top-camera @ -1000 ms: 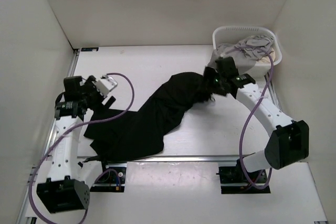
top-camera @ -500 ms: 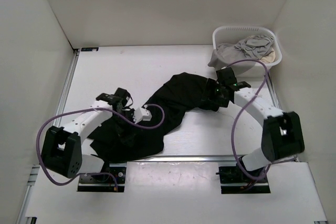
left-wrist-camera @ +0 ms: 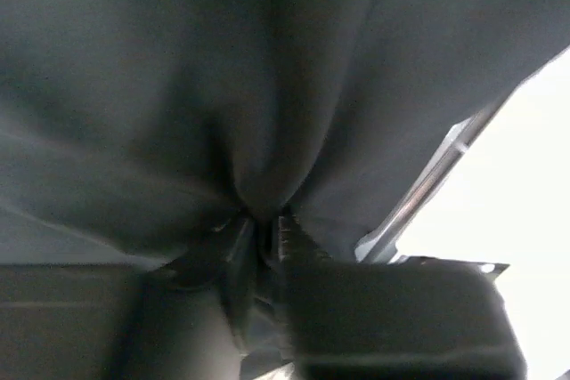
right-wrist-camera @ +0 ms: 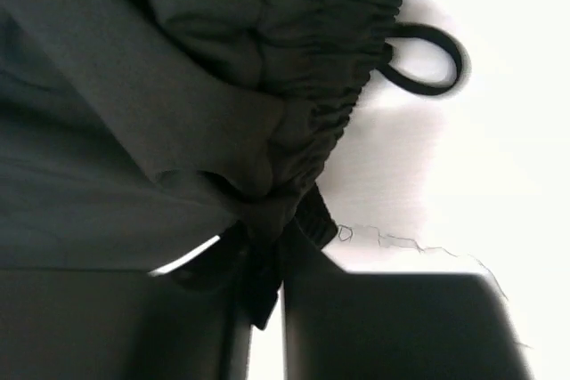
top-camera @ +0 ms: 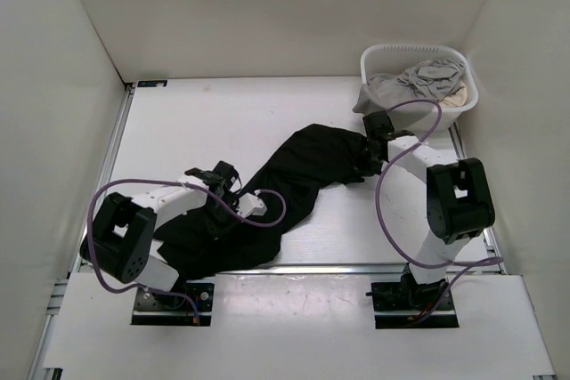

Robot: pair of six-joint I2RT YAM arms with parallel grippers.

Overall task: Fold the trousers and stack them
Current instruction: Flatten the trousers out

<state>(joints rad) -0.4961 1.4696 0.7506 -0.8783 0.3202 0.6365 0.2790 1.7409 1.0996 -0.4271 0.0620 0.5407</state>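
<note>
Black, matte and soft, the trousers point(top-camera: 294, 171) sprawl in a crumpled diagonal across the white worktop point(top-camera: 205, 122), from near the left arm's base up toward the right arm's wrist.

Left arm: it lies low and folded. Its forearm reaches to the right over the lower part of the garment, and the wrist tips down into the cloth. In the wrist view the left claw point(left-wrist-camera: 264, 229) is nearly closed, pinching a raised fold of the black fabric. The cloth pulls into smooth creases that run down into the narrow gap between the fingers.

Right arm: the elbow stands high near the right edge, and the white forearm slants back and left, down to the upper end of the trousers. The right claw point(right-wrist-camera: 267, 255) is likewise pressed almost together on a bunch of fabric at the elastic waistband point(right-wrist-camera: 352, 68). The waistband is tightly gathered into fine puckers. A thin black cord loop point(right-wrist-camera: 426, 61) curls out from the waistband onto the bare surface.

Beyond the right wrist, at the far right corner, sits a white plastic basket point(top-camera: 410, 47) with a slotted rim. A rumpled grey garment point(top-camera: 410, 84) spills over its near-left edge, and a beige cloth point(top-camera: 457, 92) shows beside it inside the basket.
</note>
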